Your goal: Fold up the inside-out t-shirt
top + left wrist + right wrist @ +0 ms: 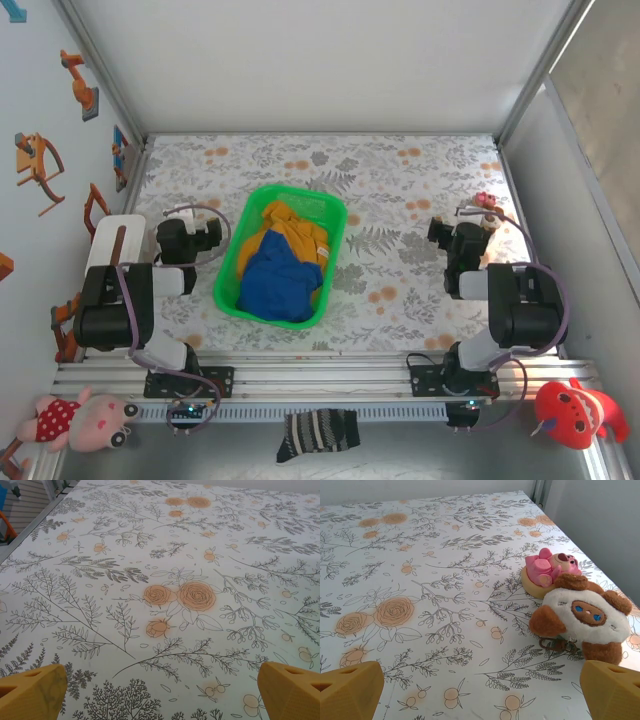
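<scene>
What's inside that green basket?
The basket holds a bunched blue t-shirt partly over a yellow garment. Anything beneath them is hidden.

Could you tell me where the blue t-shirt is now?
From above, the blue t-shirt lies bunched in the green basket, left of centre, on the near side of the yellow garment.

Basket (233,250) on table (400,180), about 8 o'clock of centre. T-shirt (278,285) in basket's 6 o'clock end, lying on other garment (295,230) at the 12 o'clock end. Left gripper (160,694) near basket's 9 o'clock. Right gripper (480,692) at its 3 o'clock, well apart. Plush (585,616) at right gripper's 1 o'clock, bear figure (551,566) touching it behind. Sock (318,435) off the table at 6 o'clock.
</scene>
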Robot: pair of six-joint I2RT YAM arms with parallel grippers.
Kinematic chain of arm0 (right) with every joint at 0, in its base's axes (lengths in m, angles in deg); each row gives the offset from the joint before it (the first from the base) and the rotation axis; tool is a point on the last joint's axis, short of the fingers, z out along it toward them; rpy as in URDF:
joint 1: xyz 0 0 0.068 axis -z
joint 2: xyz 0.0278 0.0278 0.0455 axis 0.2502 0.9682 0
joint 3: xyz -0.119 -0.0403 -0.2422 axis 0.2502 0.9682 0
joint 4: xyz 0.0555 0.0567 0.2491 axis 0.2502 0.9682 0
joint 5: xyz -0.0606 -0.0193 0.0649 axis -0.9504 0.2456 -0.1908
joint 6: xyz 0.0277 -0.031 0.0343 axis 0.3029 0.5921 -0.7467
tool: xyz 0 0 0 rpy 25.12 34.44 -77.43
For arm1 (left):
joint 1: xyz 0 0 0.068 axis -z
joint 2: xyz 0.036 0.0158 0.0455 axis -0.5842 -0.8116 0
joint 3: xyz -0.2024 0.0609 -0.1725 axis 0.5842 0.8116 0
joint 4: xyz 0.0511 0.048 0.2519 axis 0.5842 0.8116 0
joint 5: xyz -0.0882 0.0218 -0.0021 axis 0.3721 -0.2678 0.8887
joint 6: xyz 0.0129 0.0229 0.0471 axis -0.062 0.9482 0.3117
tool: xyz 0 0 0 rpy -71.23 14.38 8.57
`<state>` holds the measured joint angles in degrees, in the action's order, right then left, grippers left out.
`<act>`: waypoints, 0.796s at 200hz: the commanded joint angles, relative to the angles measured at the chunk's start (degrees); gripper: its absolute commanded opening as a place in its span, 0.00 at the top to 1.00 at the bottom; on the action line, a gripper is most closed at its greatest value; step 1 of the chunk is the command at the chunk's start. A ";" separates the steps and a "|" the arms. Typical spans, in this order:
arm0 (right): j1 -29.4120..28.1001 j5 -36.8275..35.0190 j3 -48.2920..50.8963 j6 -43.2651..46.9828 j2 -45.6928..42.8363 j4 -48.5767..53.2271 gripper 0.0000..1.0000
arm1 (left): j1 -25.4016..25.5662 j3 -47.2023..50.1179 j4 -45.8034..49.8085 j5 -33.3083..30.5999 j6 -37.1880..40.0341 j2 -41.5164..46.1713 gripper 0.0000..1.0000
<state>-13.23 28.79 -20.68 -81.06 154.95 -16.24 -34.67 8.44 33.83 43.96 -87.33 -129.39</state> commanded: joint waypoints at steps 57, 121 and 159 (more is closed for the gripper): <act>-0.32 -1.64 0.45 -0.44 -0.16 -1.88 0.01 | 0.06 0.15 -1.40 0.01 0.82 0.27 0.03; -0.34 -1.59 0.50 -0.53 -0.18 -1.91 0.01 | -0.05 -0.10 -1.15 0.13 0.61 0.18 0.03; -0.36 -1.55 0.46 -0.51 -0.18 -1.93 0.01 | -0.21 -0.11 -1.15 0.56 0.47 0.28 0.03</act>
<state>-13.23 28.81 -20.68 -81.08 154.95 -16.24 -34.67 8.44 33.83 43.98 -87.33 -129.39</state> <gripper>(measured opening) 0.993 0.968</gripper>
